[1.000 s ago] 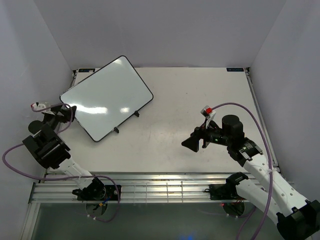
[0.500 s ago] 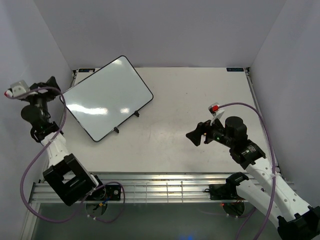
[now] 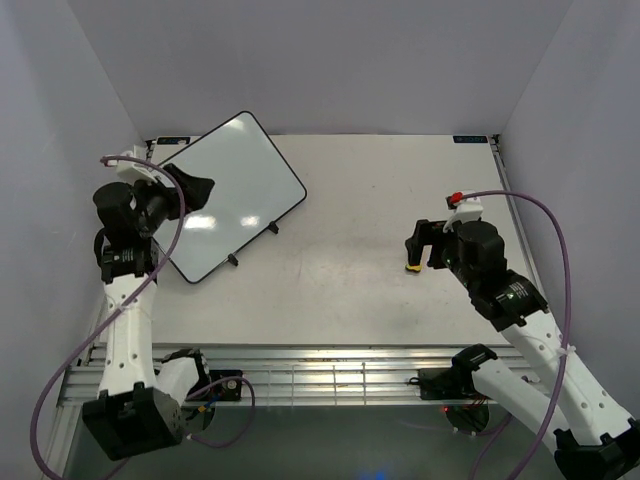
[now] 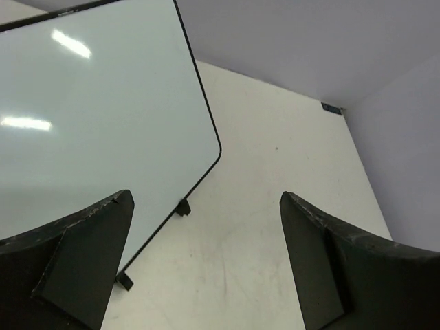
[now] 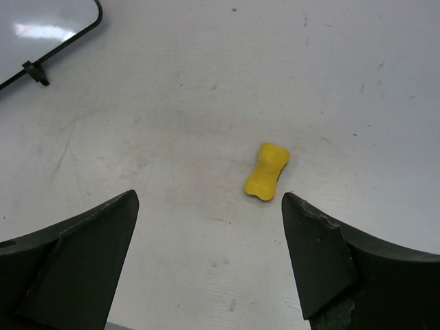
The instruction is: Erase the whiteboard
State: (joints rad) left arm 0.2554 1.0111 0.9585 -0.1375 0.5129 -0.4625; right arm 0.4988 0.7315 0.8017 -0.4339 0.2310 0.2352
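Whiteboard (image 3: 240, 180): large glossy white rectangle, thin black frame, small black stand legs, lying at 10 o'clock on the matte white table (image 3: 380, 190). Its long axis runs 8-to-2 o'clock in the top view, and no writing is visible on its face. Left gripper (image 3: 192, 188) hangs over the board's 9 o'clock end, fingers spread wide, empty; clearly the nearer arm. Right gripper (image 3: 424, 243) sits well apart, toward 4 o'clock from the board, pointed more sideways than down, fingers spread, empty. A small yellow bone-shaped eraser block (image 5: 267, 171) lies on the table beneath it, framed between the fingers, untouched. Judgement: pick up the eraser first, then travel toward 10 o'clock.
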